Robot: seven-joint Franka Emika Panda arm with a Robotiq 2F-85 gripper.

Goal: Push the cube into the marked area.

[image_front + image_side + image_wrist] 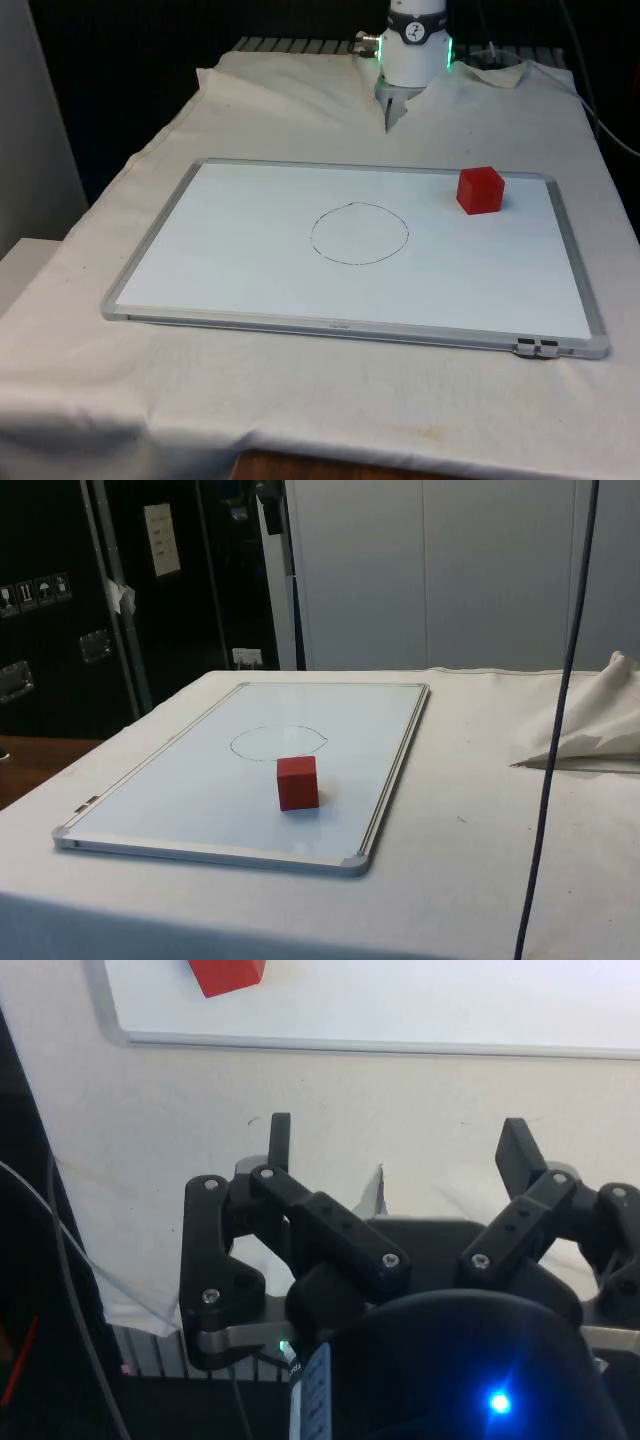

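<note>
Pincer fingers are held wide apart with nothing between them, above the white cloth just beyond the far edge of the whiteboard that is laid flat on the table. A red cube is seen on the board near its far corner at the front view's right, apart from the drawn circle at the board's middle.
</note>
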